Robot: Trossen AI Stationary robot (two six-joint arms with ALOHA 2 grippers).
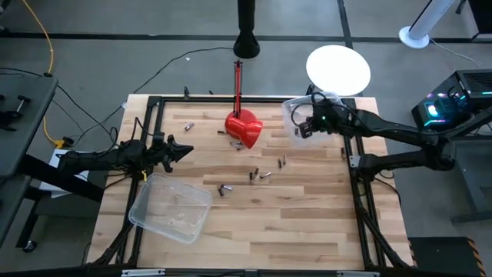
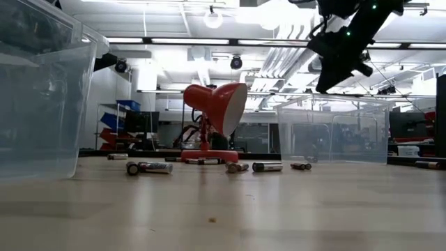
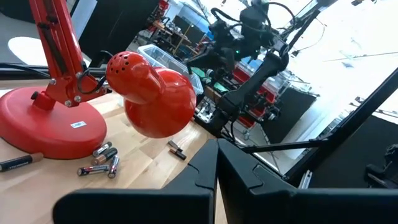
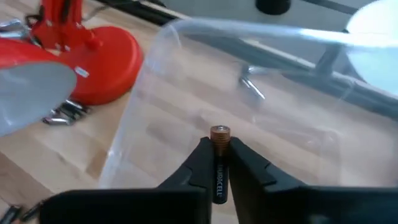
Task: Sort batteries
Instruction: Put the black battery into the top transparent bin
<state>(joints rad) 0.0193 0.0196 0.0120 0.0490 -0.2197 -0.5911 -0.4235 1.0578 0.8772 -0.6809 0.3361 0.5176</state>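
Observation:
Several small batteries lie scattered on the wooden table point(image 1: 254, 175), point(image 2: 150, 167), and a cluster lies beside the red lamp's base point(image 3: 102, 163). My right gripper point(image 1: 304, 127) hangs over the clear bin at the table's far right point(image 1: 292, 115), point(image 2: 334, 132). It is shut on one battery point(image 4: 219, 177). In the low view it point(image 2: 341, 59) stays just above the bin's rim. My left gripper point(image 1: 181, 150), point(image 3: 216, 163) waits shut near the table's left side, just beyond a second clear bin point(image 1: 169, 206), touching nothing. My right gripper pinches a black battery between its two fingers point(image 4: 198, 163). The battery lies along the fingers, and its copper-coloured end point(image 4: 219, 132) sticks out past the fingertips. The fingers slant downward from above. The battery is lifted clear, over the open far-right bin.
A red desk lamp point(image 1: 242, 127), point(image 2: 212, 104) stands at the table's far middle, its head drooping toward the table. A black frame runs along the table's edges point(image 1: 154, 104). A white round disc point(image 1: 338, 69) sits beyond the far right corner. Bare wood lies toward the near edge.

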